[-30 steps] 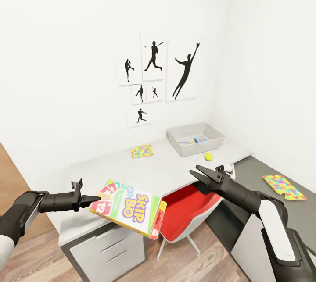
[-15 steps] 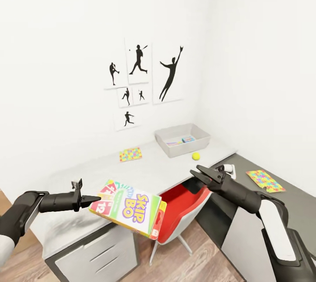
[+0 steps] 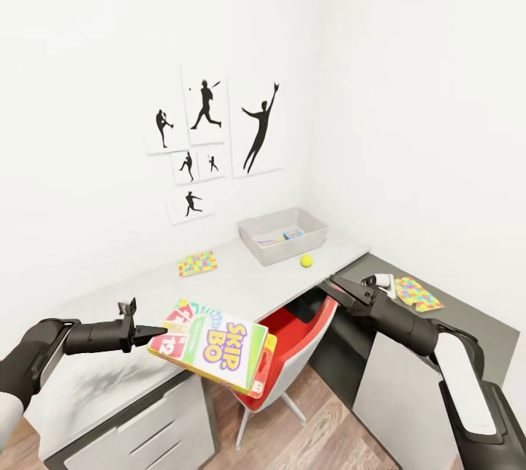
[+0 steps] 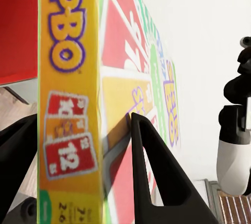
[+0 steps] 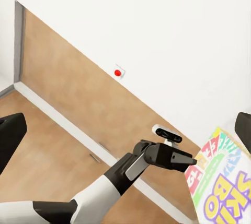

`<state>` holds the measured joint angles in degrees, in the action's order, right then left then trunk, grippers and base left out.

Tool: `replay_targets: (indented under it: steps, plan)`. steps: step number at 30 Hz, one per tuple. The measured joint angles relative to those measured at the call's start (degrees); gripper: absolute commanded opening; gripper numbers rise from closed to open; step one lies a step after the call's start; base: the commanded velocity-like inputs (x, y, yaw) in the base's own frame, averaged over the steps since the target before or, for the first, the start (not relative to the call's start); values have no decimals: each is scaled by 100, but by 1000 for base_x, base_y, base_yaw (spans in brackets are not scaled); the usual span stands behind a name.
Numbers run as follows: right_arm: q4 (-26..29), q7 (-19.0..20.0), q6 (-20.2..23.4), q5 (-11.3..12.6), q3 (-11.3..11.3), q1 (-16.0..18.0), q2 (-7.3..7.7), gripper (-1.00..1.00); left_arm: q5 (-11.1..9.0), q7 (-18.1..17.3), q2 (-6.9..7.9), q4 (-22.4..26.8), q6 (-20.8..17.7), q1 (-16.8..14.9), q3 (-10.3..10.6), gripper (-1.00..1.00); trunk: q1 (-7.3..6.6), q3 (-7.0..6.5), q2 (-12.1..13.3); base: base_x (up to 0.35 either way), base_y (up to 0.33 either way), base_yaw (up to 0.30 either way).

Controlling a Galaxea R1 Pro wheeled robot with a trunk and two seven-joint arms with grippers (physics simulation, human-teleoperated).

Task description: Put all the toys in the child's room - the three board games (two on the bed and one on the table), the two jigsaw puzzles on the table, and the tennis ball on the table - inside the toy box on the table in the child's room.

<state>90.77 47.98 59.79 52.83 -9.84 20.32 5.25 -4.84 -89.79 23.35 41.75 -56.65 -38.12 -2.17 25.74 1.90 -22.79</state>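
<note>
— While the left claw (image 3: 156,332) pinches the colourful cardboard Skip-Bo game box (image 3: 213,343) by its edge in mid-air, what of the other?

— Right claw (image 3: 338,287) spread apart, holding nothing; beyond, on the pale grey worktop (image 3: 234,283), a multicoloured jigsaw puzzle (image 3: 197,263); a yellow tennis ball (image 3: 306,261) just beside the grey rectangular toy box (image 3: 283,234).

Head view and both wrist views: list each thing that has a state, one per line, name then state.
Skip-Bo box: held off the table, tilted, clamped at one edge.
left gripper: fingers shut on the box.
right gripper: open, holding nothing.
toy box: open-topped, on the table, some items already inside.
tennis ball: resting on the table beside the toy box.
puzzle: lying flat on the table.
second puzzle: lying flat on the dark tabletop.
</note>
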Motion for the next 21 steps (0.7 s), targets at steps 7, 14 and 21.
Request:
replay_targets:
  steps: [7,14,21]
  plan:
    - [-166,-3,-135,-105,-297,0,23,100,-6,0,3,-10,1,4,-162,-100,0,-48,0,0,0,-197]
    - [-610,23,-465,-368,-735,1,29,100,-14,1,-12,-27,-22,6,-916,-100,1,-93,-3,0,0,-190]
    - [-661,8,-523,-396,-831,3,29,100,-15,3,-63,-12,-80,-4,-1597,-100,1,-118,-5,0,0,-82]
